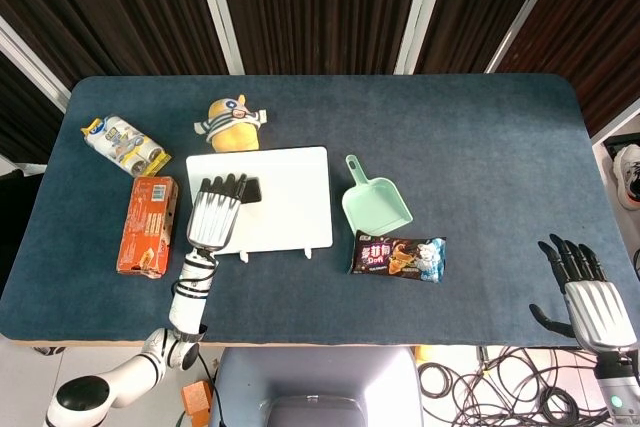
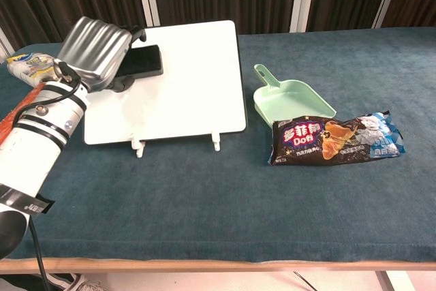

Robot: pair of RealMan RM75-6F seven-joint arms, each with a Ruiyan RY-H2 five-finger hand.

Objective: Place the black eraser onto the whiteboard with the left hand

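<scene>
The black eraser [image 1: 251, 190] [image 2: 142, 61] lies flat on the upper left part of the whiteboard [image 1: 285, 209] [image 2: 184, 80]. My left hand [image 1: 213, 217] [image 2: 93, 49] reaches over the board's left edge. Its fingers cover the eraser's left end and are letting it go, with the thumb tucked below. My right hand [image 1: 588, 293] hovers open, fingers spread, off the table's near right corner; only the head view shows it.
A green dustpan [image 1: 374, 205] [image 2: 291, 99] and a dark snack bag [image 1: 398, 255] [image 2: 336, 136] lie right of the board. An orange box [image 1: 147, 224], a rolled pack [image 1: 122, 144] and a yellow plush toy [image 1: 233, 123] sit to the left and behind.
</scene>
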